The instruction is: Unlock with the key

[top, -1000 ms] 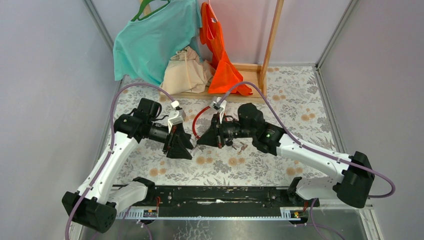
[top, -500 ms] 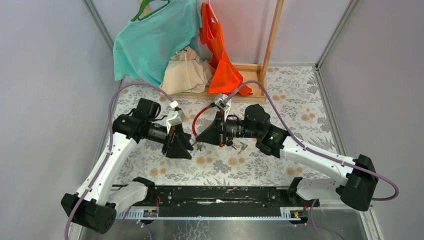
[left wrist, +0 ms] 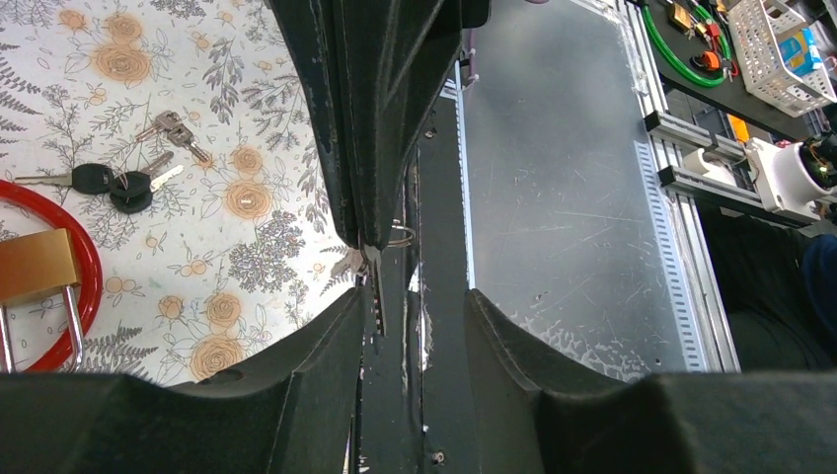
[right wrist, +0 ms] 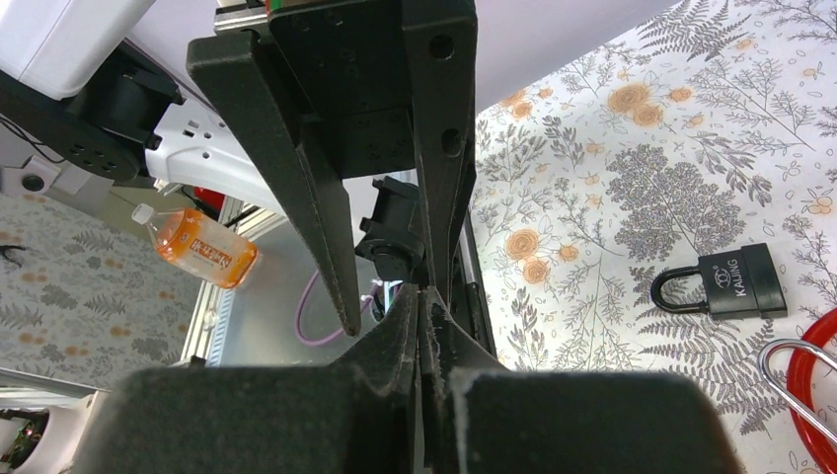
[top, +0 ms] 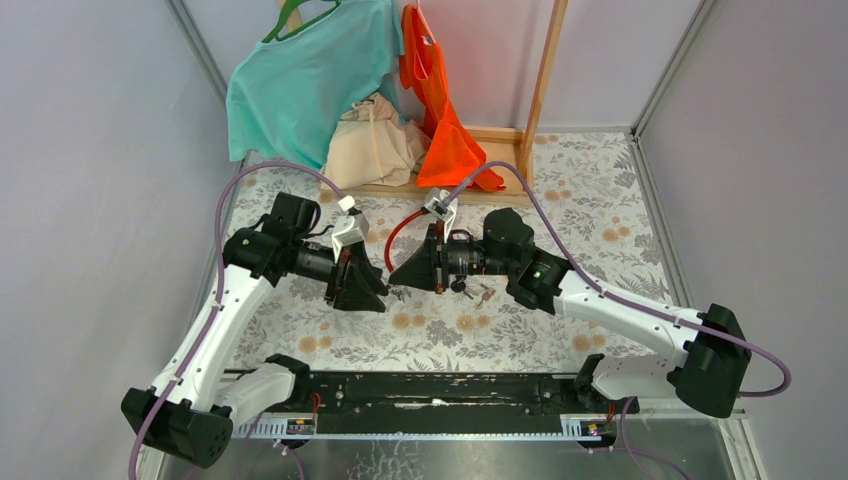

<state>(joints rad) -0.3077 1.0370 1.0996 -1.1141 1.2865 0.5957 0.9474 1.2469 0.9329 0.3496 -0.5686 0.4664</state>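
Note:
My right gripper (right wrist: 424, 296) is shut on a small key (left wrist: 374, 281), whose ring (left wrist: 401, 235) shows beside its tips. The key hangs between the fingers (left wrist: 326, 341) of my left gripper (left wrist: 415, 296), which is open around it with a gap on both sides. In the top view the two grippers, left (top: 380, 296) and right (top: 394, 281), meet tip to tip over the floral cloth. A brass padlock (left wrist: 35, 267) on a red cable loop (left wrist: 84, 286) lies beneath the right gripper. A black padlock (right wrist: 732, 281) lies on the cloth in the right wrist view.
Loose keys lie on the cloth: black-headed ones (left wrist: 123, 183) and silver ones (left wrist: 173, 128). A wooden rack with a teal shirt (top: 300, 85) and an orange vest (top: 445, 120) stands at the back. An orange bottle (right wrist: 197, 247) lies off the table.
My left gripper's jaws have narrowed somewhat around the key. Both grippers have shifted slightly and stay tip to tip; the right stays shut.

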